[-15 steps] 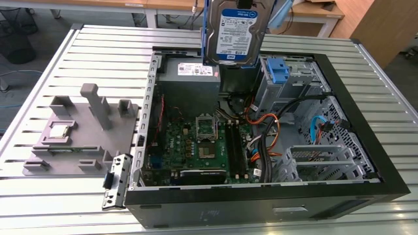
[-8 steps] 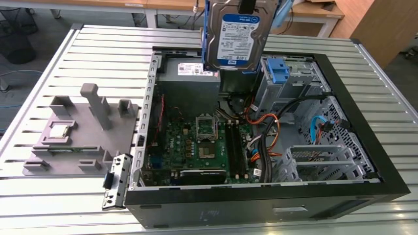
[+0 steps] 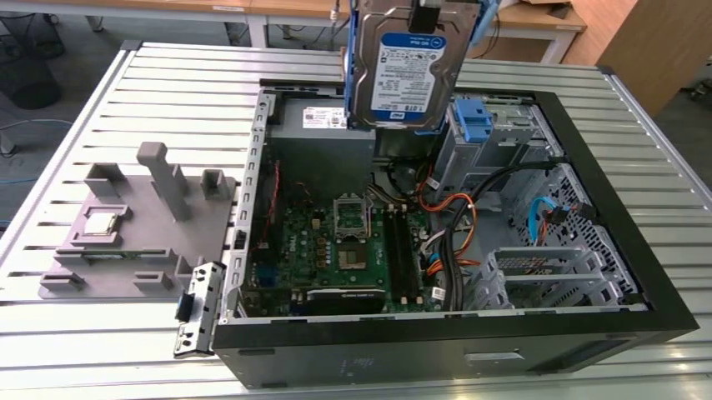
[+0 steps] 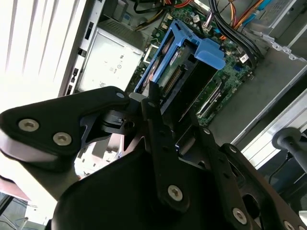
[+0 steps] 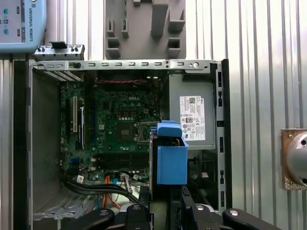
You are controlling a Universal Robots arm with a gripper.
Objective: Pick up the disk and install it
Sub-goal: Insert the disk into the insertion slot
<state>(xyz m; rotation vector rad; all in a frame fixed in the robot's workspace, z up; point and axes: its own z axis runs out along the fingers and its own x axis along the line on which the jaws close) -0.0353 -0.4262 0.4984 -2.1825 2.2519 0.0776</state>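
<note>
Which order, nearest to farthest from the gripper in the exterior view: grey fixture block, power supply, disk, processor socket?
1. The disk, held in the gripper above the case.
2. The power supply, just under the disk, toward the exterior view's left.
3. The processor socket, low inside the case.
4. The grey fixture block, outside the case, far toward the exterior view's left.

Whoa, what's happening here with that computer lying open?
A robot arm's gripper is holding the disk, a hard drive in blue rails, upright in the air above the open computer case. The case lies on a slatted metal table, motherboard exposed. The drive is not yet seated.
</note>
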